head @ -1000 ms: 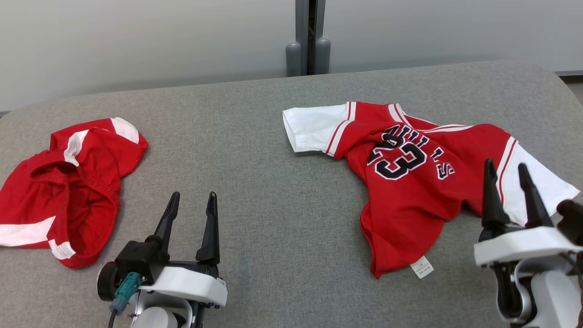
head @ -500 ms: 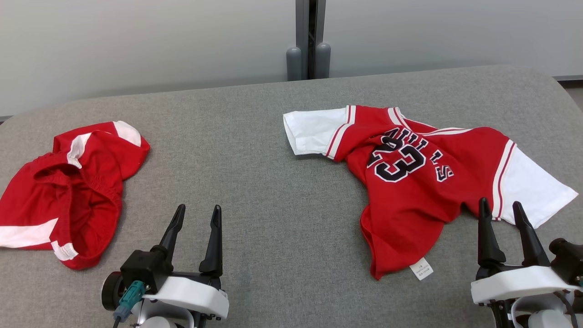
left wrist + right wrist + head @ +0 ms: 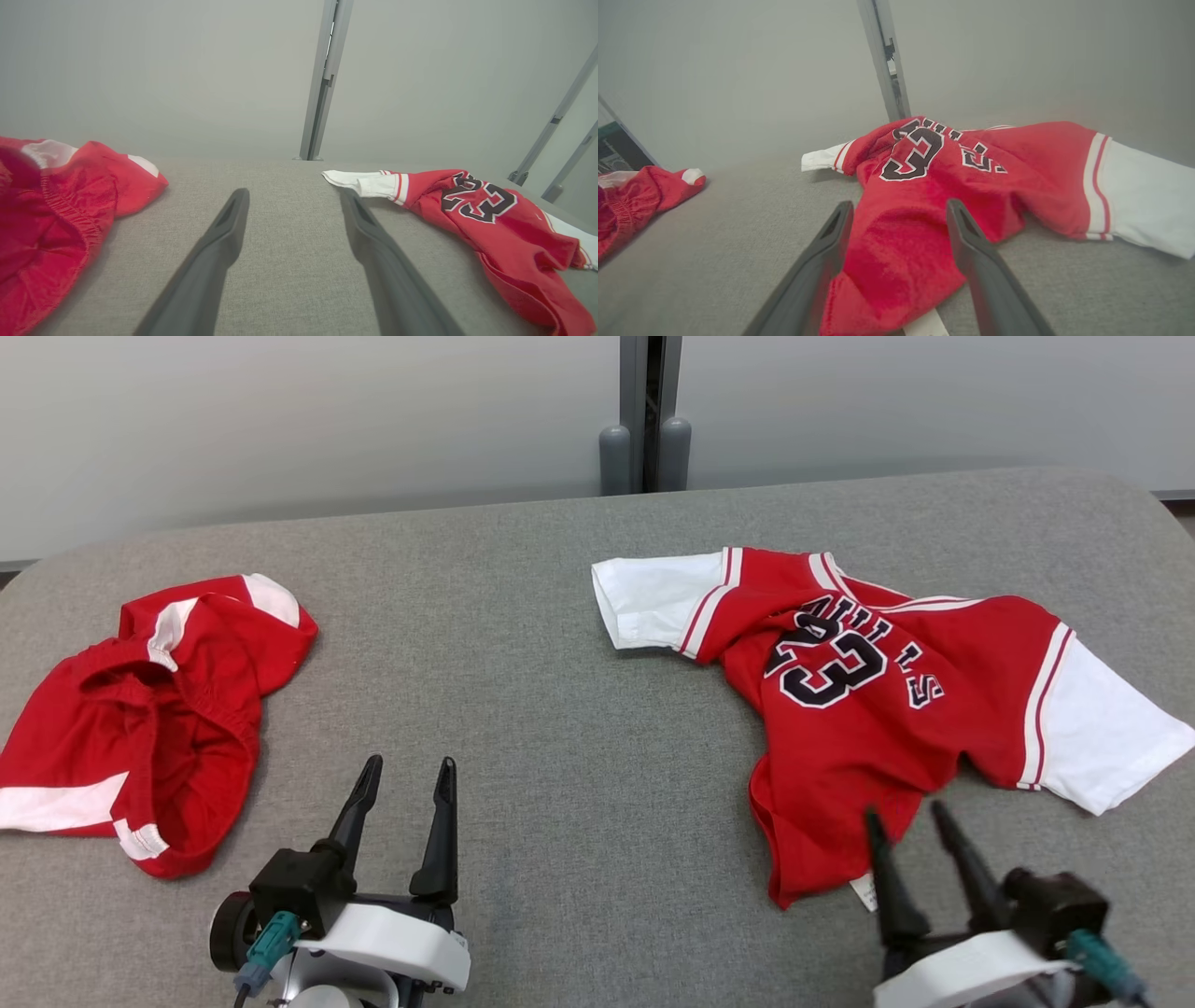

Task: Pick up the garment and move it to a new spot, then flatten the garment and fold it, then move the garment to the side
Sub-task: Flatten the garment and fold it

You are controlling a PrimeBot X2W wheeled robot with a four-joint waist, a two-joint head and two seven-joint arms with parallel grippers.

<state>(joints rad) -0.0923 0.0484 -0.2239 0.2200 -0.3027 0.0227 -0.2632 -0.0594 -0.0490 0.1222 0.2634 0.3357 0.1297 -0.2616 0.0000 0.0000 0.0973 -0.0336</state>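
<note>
Grey table point(image 3: 560, 728), red jersey point(image 3: 840, 747) rumpled at right, red shorts point(image 3: 187, 747) far left. Right gripper point(image 3: 904, 810) wide apart at jersey hem, empty; left gripper point(image 3: 411, 763) likewise.

A grey fabric-covered table point(image 3: 560, 756) carries a crumpled red jersey point(image 3: 868, 747) and red shorts point(image 3: 205, 756), well apart.
</note>
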